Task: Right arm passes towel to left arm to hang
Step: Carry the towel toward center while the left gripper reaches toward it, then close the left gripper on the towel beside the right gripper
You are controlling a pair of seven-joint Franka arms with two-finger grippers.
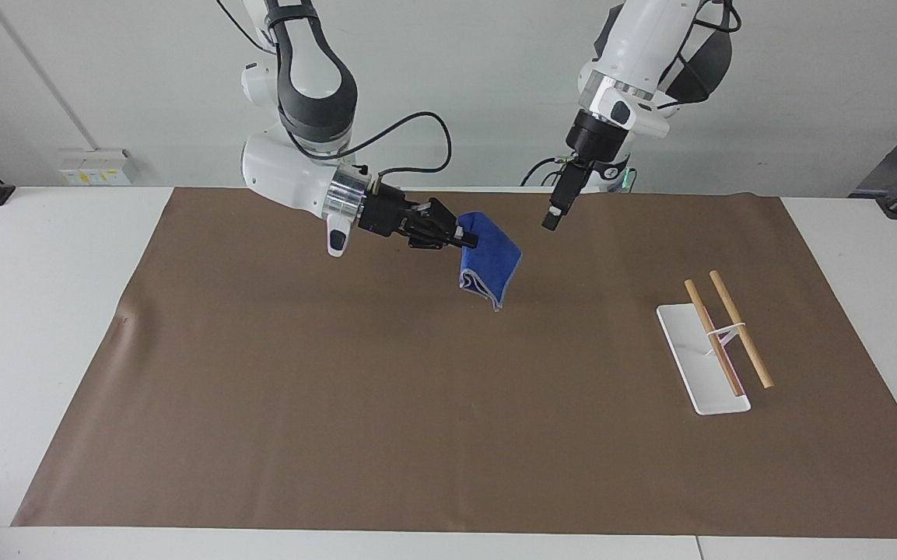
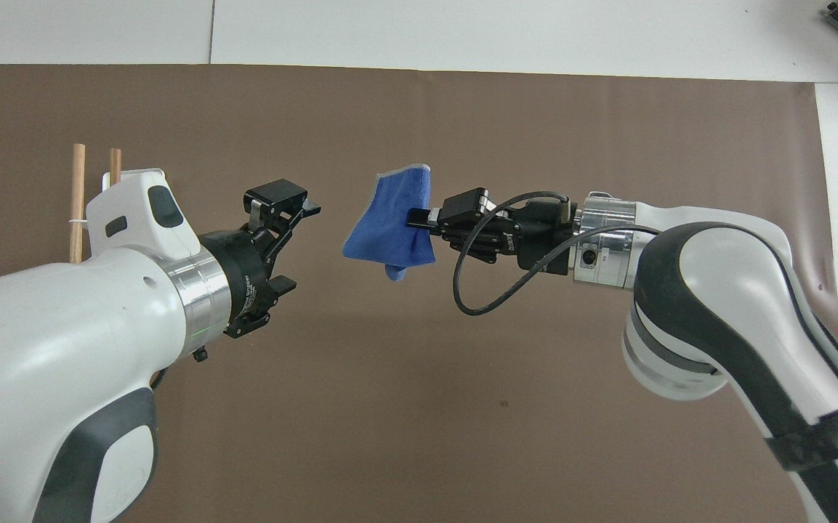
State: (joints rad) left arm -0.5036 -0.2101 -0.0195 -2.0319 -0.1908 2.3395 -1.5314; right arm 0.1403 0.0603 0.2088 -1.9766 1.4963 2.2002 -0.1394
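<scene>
- Above the mat's middle, toward the edge farthest from the robots, the right gripper (image 1: pixel 465 236) clamps the blue towel (image 1: pixel 489 263) by one edge, so its free end hangs reachable.
- The left gripper (image 2: pixel 295 236) faces it, fingers spread wide and empty, ready to receive.

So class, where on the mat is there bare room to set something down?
Bare brown mat from under the towel to its edge farthest from the robots. Crowded only at the rack, toward the left arm's end.
</scene>
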